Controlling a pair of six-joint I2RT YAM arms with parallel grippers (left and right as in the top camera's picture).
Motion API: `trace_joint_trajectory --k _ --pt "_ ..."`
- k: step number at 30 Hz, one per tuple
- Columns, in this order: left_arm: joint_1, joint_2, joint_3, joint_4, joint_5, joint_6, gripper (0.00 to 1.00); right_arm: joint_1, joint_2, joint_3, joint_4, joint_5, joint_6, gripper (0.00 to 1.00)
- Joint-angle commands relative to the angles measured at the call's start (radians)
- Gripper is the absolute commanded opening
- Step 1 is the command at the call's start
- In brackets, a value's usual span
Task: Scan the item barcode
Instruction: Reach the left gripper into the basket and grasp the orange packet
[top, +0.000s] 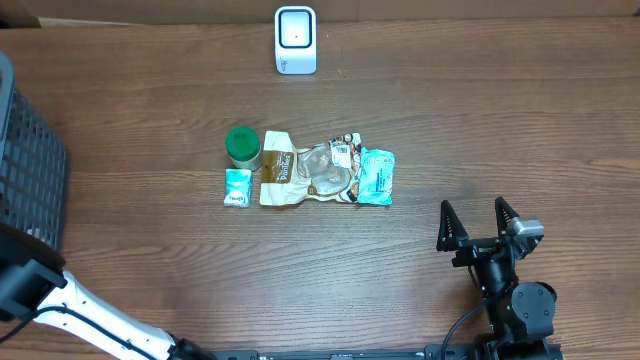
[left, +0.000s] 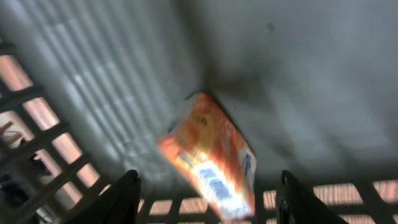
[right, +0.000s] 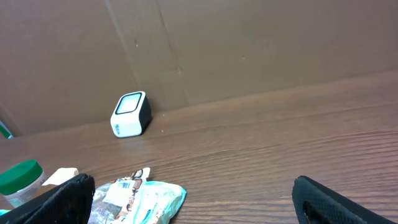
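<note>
I'm looking down on a brown wood-grain table (top: 470, 120) with a plain cardboard-brown wall (right: 249, 43) behind its far edge. Near that edge stands the small white barcode scanner with a dark window (top: 295, 40), well apart from everything else.

At mid-table a cluster lies close together: a green-lidded round jar (top: 243, 147), a small teal and white sachet (top: 237, 187), a tan paper snack pouch (top: 279, 170), a crumpled clear plastic pack (top: 326, 170) and a pale blue soft packet (top: 376, 177).

The dark plastic mesh basket (top: 28, 165) fills the left side. My left gripper (left: 209, 175) is inside it, where the orange shiny plastic packet with a white printed label (left: 208, 155) lies against the basket's grey floor. The view is blurred, but both fingers (left: 127, 199) stand clear of the packet, about to close on it.

My right gripper (top: 478, 222) hovers over bare wood near the front right, jaws spread wide, holding nothing.
</note>
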Motion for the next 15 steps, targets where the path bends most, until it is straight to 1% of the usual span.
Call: trace_joint_trajectory --k 1,5,7,8,9,10,15 --pt "0.003 0.003 -0.087 0.049 0.017 -0.027 0.48 -0.006 -0.007 -0.010 0.006 -0.002 -0.001 1.00" --pt "0.004 0.003 -0.150 0.113 0.027 -0.026 0.47 -0.006 -0.007 -0.010 0.006 -0.002 -0.002 1.00" --pt "0.004 0.003 -0.190 0.153 0.027 -0.026 0.44 -0.006 -0.007 -0.010 0.006 -0.002 -0.001 1.00" --pt "0.003 0.003 -0.201 0.165 0.027 -0.026 0.35 -0.006 -0.007 -0.010 0.006 -0.002 -0.001 1.00" --pt "0.003 0.003 -0.204 0.172 0.027 -0.026 0.17 -0.006 -0.007 -0.010 0.006 -0.002 -0.001 1.00" --pt "0.003 0.003 -0.204 0.177 0.027 -0.026 0.05 -0.006 -0.007 -0.010 0.006 -0.002 -0.002 1.00" --pt "0.004 -0.016 -0.155 0.161 0.040 0.000 0.04 -0.006 -0.007 -0.010 0.006 -0.002 -0.001 1.00"
